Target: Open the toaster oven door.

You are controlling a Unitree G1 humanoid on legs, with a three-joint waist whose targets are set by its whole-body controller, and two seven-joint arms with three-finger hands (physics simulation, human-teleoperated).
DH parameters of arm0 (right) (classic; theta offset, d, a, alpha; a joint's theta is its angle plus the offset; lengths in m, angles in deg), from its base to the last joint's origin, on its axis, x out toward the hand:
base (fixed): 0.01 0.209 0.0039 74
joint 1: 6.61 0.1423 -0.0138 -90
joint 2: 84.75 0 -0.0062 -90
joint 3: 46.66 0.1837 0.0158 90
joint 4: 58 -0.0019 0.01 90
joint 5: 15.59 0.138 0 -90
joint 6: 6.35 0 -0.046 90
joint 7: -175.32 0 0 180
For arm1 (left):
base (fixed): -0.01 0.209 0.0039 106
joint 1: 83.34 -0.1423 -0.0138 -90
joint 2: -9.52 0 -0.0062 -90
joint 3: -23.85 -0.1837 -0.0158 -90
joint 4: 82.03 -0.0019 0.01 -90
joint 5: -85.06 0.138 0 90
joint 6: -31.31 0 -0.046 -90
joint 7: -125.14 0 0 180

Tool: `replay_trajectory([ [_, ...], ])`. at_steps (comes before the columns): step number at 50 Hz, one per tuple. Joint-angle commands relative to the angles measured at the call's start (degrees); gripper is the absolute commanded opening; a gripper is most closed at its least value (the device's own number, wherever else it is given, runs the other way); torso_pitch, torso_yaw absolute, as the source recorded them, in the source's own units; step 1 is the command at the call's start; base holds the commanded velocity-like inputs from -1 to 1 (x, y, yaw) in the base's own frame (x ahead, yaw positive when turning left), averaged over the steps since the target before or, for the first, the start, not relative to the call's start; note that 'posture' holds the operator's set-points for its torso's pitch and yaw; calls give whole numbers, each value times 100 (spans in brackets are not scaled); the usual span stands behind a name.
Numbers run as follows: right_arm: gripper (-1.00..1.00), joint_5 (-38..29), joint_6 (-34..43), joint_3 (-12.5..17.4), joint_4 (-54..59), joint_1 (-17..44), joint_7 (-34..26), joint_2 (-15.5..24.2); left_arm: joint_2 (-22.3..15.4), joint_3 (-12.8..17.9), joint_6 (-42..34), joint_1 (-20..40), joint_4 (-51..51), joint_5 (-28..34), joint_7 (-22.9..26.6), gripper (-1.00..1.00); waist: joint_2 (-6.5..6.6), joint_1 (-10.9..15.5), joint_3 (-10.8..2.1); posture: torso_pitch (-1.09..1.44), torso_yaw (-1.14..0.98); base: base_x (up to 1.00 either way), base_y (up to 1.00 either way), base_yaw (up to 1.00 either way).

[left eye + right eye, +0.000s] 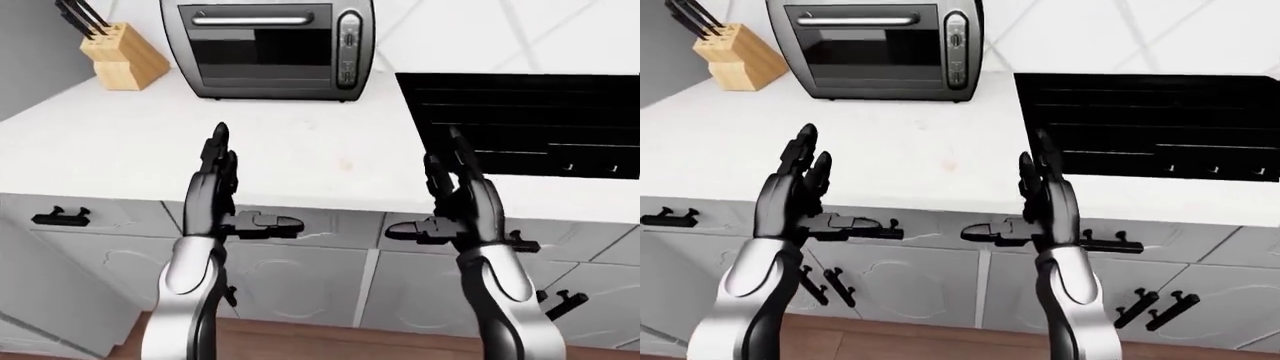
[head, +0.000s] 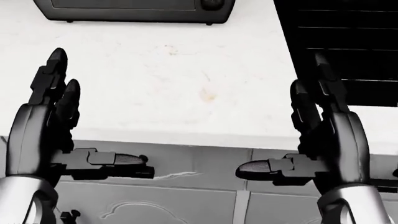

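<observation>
A silver toaster oven (image 1: 268,49) stands at the top of the left-eye view on the white counter (image 1: 130,142). Its dark glass door (image 1: 260,45) is shut, with a silver bar handle (image 1: 253,20) along the top and knobs (image 1: 349,45) on its right side. My left hand (image 1: 222,187) and right hand (image 1: 455,196) are raised over the counter's near edge, both open, fingers pointing up, thumbs turned inward. Both hands are empty and well short of the oven. In the head view only the oven's bottom edge (image 2: 134,10) shows.
A wooden knife block (image 1: 120,54) stands left of the oven. A black stove top (image 1: 525,120) is set into the counter on the right. White cabinet drawers and doors with black handles (image 1: 60,217) run below the counter, above a wooden floor.
</observation>
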State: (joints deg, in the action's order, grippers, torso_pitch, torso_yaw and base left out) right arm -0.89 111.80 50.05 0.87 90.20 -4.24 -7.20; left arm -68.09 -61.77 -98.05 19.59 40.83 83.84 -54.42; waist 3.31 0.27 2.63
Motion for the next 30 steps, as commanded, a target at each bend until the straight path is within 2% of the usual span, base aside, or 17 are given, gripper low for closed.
replay_trajectory([
  [1, 100, -3, -191, 102, -261, 139, 3, 56, -2, -50, 197, 166, 222, -14, 10, 100, 41, -8, -89, 0, 0, 30, 0, 0],
  [3, 100, -3, -174, 97, -285, 138, 8, 54, -2, -45, 167, 181, 239, -19, 6, 100, -45, 21, -135, 0, 0, 29, 0, 0],
  [8, 100, -5, -166, 94, -294, 132, 13, 48, -5, -46, 121, 191, 276, -21, -4, 100, -354, 94, -104, 0, 0, 29, 0, 0],
  [10, 100, 0, -166, 102, -282, 144, 11, 51, -4, -53, 140, 196, 254, -18, -6, 100, -608, 111, -162, 0, 0, 29, 0, 0],
  [11, 100, 0, -169, 101, -281, 144, 9, 51, -1, -54, 128, 199, 263, -19, -9, 100, -833, 94, -236, 0, 0, 30, 0, 0],
  [12, 100, 2, -173, 103, -275, 146, 6, 52, 0, -58, 115, 197, 279, -18, -12, 100, -590, 13, -147, 0, 0, 29, 0, 0],
  [13, 100, 3, -176, 104, -271, 147, 3, 54, -1, -58, 104, 197, 292, -17, -14, 100, -691, 51, -116, 0, 0, 29, 0, 0],
  [14, 100, 6, -181, 110, -266, 148, 2, 55, -3, -53, 110, 195, 286, -21, -11, 100, -679, -1, -114, 0, 0, 29, 0, 0],
  [17, 100, 3, -201, 105, -256, 135, -4, 52, -4, -51, 122, 184, 288, -23, -6, 100, -556, -35, -126, 0, 0, 29, 0, 0],
  [20, 100, 2, -215, 108, -241, 140, -7, 53, -3, -49, 153, 179, 261, -23, -5, 100, -382, -69, -61, 0, 0, 29, 0, 0],
  [22, 100, 1, -219, 106, -238, 139, -6, 52, -8, -43, 153, 193, 250, -26, -2, 100, -205, -101, -84, 0, 0, 29, 0, 0],
  [23, 100, -2, -221, 101, -239, 138, -6, 52, -10, -39, 133, 201, 262, -28, -3, 100, -73, -114, -112, 0, 0, 29, 0, 0],
  [24, 100, -3, -225, 101, -231, 142, -5, 51, -12, -36, 122, 204, 270, -29, -5, 100, 115, -116, -194, 0, 0, 29, 0, 0],
  [25, 100, -5, -226, 99, -231, 141, -6, 52, -13, -37, 99, 206, 290, -30, -6, 100, 48, -64, -214, 0, 0, 29, 0, 0],
  [27, 100, -1, -206, 103, -253, 146, -1, 56, -19, -34, 89, 222, 290, -32, -5, 100, 76, -37, -119, 0, 0, 30, 0, 0],
  [30, 100, 14, -152, 119, -273, 185, 29, 62, -24, -40, 56, 248, 298, -29, -9, 100, -46, 39, -160, 0, 0, 29, 0, 0],
])
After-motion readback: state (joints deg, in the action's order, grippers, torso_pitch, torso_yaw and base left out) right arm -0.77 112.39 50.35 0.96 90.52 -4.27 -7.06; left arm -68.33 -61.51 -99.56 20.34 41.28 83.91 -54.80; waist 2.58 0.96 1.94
